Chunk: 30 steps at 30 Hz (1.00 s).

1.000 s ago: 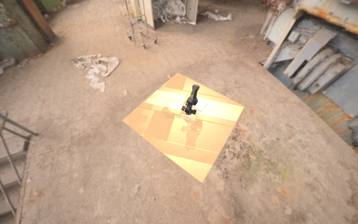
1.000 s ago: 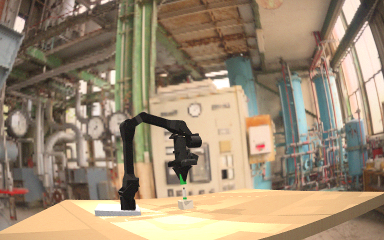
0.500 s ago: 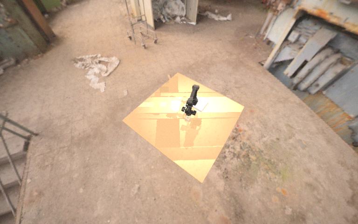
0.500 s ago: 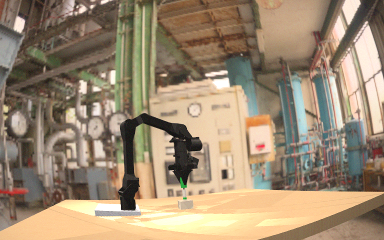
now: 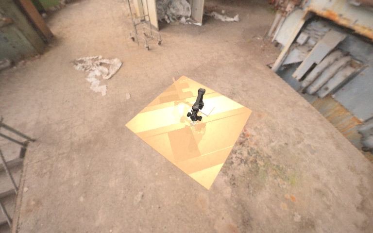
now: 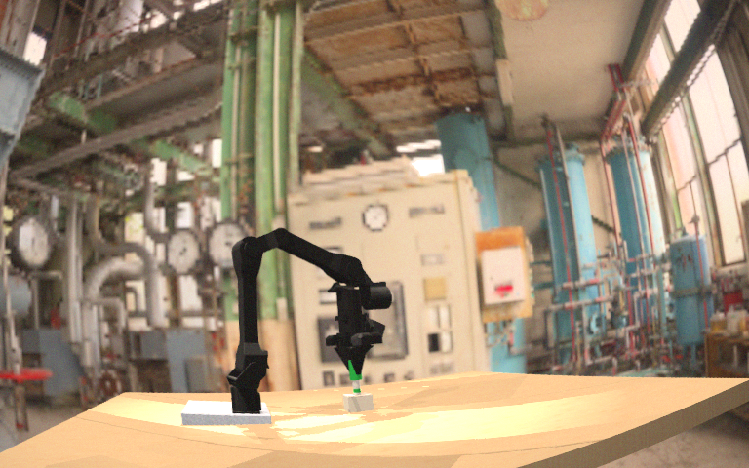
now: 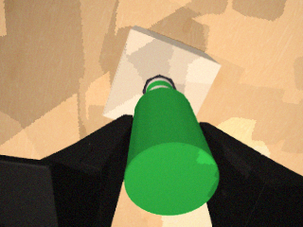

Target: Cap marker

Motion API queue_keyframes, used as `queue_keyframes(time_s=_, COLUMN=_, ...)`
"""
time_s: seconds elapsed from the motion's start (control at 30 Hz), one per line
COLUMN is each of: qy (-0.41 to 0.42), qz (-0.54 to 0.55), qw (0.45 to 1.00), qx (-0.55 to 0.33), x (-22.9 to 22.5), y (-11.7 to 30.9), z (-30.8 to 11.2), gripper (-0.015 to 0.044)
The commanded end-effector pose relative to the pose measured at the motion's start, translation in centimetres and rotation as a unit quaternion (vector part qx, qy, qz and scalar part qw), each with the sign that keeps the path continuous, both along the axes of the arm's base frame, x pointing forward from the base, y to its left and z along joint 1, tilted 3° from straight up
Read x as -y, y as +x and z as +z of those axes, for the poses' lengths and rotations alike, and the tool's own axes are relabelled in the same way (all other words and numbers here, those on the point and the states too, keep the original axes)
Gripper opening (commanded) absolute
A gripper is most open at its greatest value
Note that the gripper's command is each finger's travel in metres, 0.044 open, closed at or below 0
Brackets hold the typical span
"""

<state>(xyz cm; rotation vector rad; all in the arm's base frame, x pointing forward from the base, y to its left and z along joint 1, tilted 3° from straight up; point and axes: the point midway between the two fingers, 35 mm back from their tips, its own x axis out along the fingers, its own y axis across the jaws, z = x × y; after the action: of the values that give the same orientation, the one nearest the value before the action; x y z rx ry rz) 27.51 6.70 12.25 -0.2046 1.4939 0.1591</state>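
The green cap [image 6: 352,372] [image 7: 170,177] is between the fingers of my gripper [image 6: 356,369] [image 7: 164,128], which is shut on it. The cap points down, in line with the upright marker [image 6: 356,385] [image 7: 159,83], and hides the marker's upper part. A short white stretch of the marker and its green band show between the cap's lower rim and the holder block. The pale holder block [image 5: 193,124] [image 6: 358,403] [image 7: 182,66] stands on the table. How deep the marker sits inside the cap is hidden, and I cannot tell whether it is fully on.
The wooden table [image 5: 211,170] [image 6: 496,427] bears the white base plate [image 5: 209,110] [image 6: 207,418] of my arm, which stands behind the holder block in the top view and left of it in the exterior view. Light and shadow patches cross the table top.
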Motion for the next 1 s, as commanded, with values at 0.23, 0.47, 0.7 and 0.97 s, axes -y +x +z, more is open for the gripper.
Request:
queue_keyframes(time_s=0.23, qy=0.001, qz=-0.001, qw=1.000, qx=0.001, x=0.05, y=-0.01, z=-1.49, gripper=0.0000)
queue_keyframes(time_s=0.47, qy=0.001, qz=-0.001, qw=1.000, qx=0.001, x=0.05, y=-0.01, z=-1.50, gripper=0.0000)
queue_keyframes(time_s=0.7, qy=0.000, qz=-0.001, qw=1.000, qx=0.000, x=0.06, y=-0.03, z=-1.44, gripper=0.0184)
queue_keyframes(time_s=0.97, qy=0.000, qz=-0.001, qw=1.000, qx=0.000, x=0.06, y=-0.03, z=-1.44, gripper=0.0394)
